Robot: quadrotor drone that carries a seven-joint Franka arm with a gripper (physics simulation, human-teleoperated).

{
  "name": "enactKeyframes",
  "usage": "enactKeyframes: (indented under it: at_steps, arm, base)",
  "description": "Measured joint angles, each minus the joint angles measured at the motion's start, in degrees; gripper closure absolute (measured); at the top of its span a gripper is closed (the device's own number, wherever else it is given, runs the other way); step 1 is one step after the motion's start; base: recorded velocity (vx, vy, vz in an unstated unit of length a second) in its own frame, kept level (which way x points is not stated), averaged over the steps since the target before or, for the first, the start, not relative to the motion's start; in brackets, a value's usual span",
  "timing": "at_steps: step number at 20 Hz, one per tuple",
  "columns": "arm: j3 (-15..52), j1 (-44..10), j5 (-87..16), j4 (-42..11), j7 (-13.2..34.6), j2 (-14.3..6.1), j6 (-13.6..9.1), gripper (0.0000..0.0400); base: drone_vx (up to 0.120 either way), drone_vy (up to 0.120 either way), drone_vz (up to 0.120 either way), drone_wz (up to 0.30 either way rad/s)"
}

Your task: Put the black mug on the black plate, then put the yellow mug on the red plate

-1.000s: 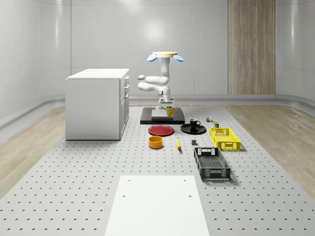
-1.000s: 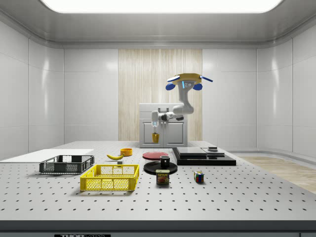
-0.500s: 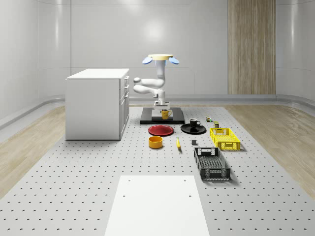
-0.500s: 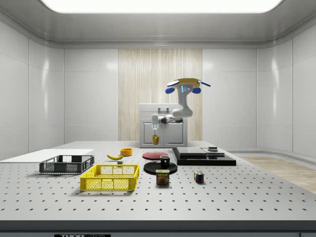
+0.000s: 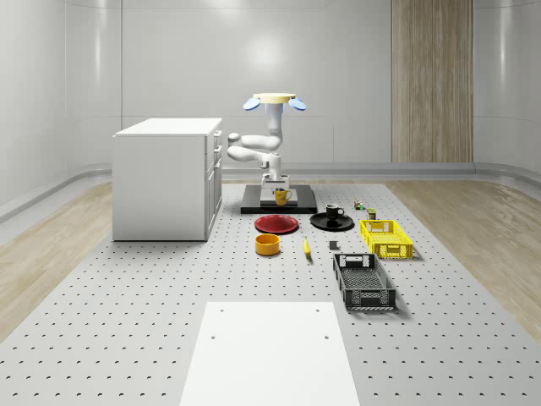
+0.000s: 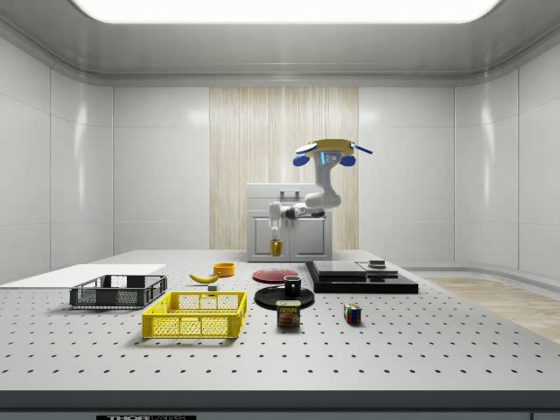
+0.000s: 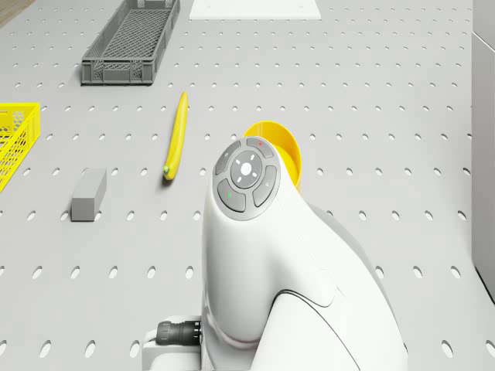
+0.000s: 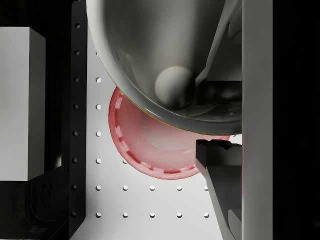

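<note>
Drone [image 5: 275, 101] hovers behind red plate [image 5: 276, 224]. Hand [image 5: 279, 188] clamped on yellow mug [image 5: 280, 196], held above plate's middle. Risk: releasing off-centre, mug tips off rim onto tabletop [image 5: 169, 279].

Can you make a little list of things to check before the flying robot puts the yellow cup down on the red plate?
1. Black mug sits on the black plate: ok.
2. Yellow mug held in the gripper, off the table: ok.
3. Red plate has nothing on it: ok.
4. Mug over the red plate: ok; the wrist view shows the plate below, partly hidden by the mug.
5. Mug upright: ok in the side view.
6. Drone hovering above the table, beside the white cabinet: ok.
</note>
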Motion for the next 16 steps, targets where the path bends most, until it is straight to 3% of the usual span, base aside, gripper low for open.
enactKeyframes:
  at_steps: [16]
  arm:
    - [-5.3,1.6,-4.7,2.1,-2.9,-0.1,2.8,0.03]
  base:
    - [0.0,0.0,0.0,0.0]
